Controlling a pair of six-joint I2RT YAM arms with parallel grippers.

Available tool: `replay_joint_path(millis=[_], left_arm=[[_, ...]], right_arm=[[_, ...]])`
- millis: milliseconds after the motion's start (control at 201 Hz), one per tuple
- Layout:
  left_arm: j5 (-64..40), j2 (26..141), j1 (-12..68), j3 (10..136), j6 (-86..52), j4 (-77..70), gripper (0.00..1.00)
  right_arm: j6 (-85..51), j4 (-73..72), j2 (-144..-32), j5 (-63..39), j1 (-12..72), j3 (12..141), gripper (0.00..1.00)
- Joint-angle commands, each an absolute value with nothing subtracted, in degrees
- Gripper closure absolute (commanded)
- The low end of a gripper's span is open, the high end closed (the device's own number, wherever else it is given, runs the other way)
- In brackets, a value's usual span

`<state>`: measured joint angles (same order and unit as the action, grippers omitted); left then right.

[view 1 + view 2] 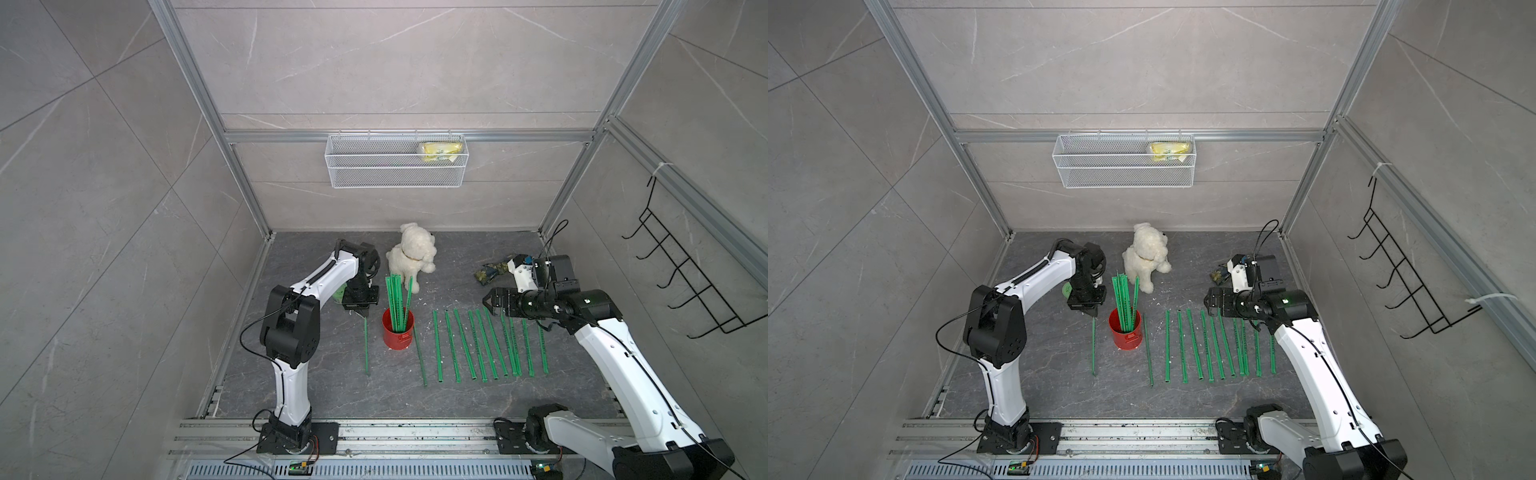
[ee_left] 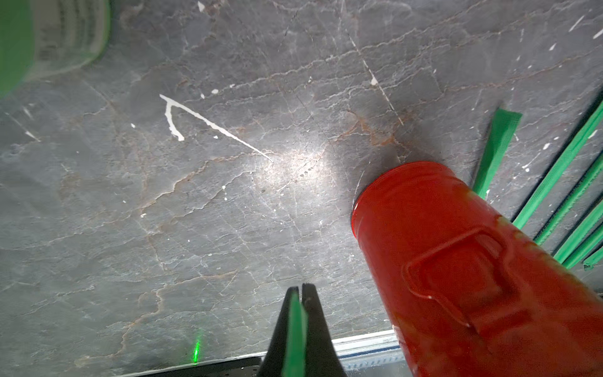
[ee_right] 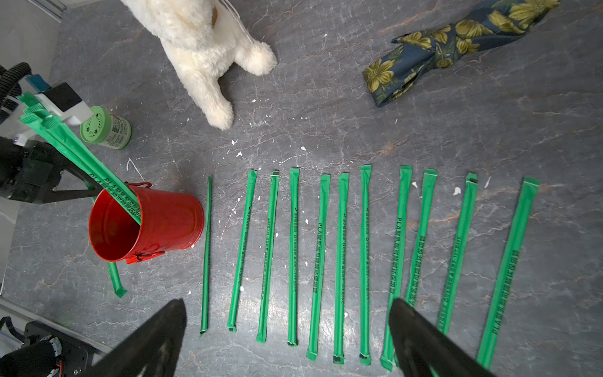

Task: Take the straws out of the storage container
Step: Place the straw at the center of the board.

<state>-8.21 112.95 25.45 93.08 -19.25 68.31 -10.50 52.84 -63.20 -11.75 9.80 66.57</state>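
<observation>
Green straw [image 2: 295, 329] sits clamped between the left fingers [image 2: 318, 333]. Right fingers [image 3: 156, 336] stand apart over loose straws [image 3: 341, 261]. Only the top views show that clamped straw whole.

Some straws [image 1: 1120, 299] stand in can [image 1: 1128, 340]

White plush dog [image 1: 411, 259] sitting at back of dark worktop [image 1: 332, 395], green-lidded jar [image 3: 106, 128] standing off to its left, floral cloth [image 3: 440, 49] lying crumpled to its right. Mesh basket [image 1: 395, 176] hanging on back wall, holding yellow packet [image 1: 440, 151]. Black hook rack [image 1: 681, 274] hanging on right wall.
</observation>
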Motion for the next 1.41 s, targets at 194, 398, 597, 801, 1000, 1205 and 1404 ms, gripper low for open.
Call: replay_joint_path(millis=[194,398,597,801,1000,1205,1404], left_arm=[[-9.88,114.74,25.24,91.82,-19.7,66.19,0.96],[-9.72,115.1,25.0,91.27,-19.61,65.61,0.94],[-9.58,115.63,24.87,90.88,-19.64,65.13,0.93],[-9.22,115.75,24.87,90.31,-19.72,64.86,0.88],[-8.64,115.66,24.87,89.81,-19.97,64.6,0.87],[-8.4,115.54,24.87,89.18,-20.23,64.18,0.81],[-7.89,115.34,24.87,88.92,-20.53,64.08,0.78]], right_arm=[[-10.77,52.55,-62.45,-10.94,10.2,65.13,0.0],[-10.8,52.35,-62.73,-10.91,10.21,65.07,0.0],[-10.75,52.38,-62.75,-10.95,10.25,65.06,0.0],[-10.72,52.52,-62.59,-10.72,10.27,65.13,0.0],[-10.81,52.49,-62.58,-10.81,10.2,65.13,0.0],[-10.69,52.63,-62.48,-10.79,10.27,65.21,0.0],[-10.69,52.68,-62.4,-10.77,10.23,65.3,0.0]])
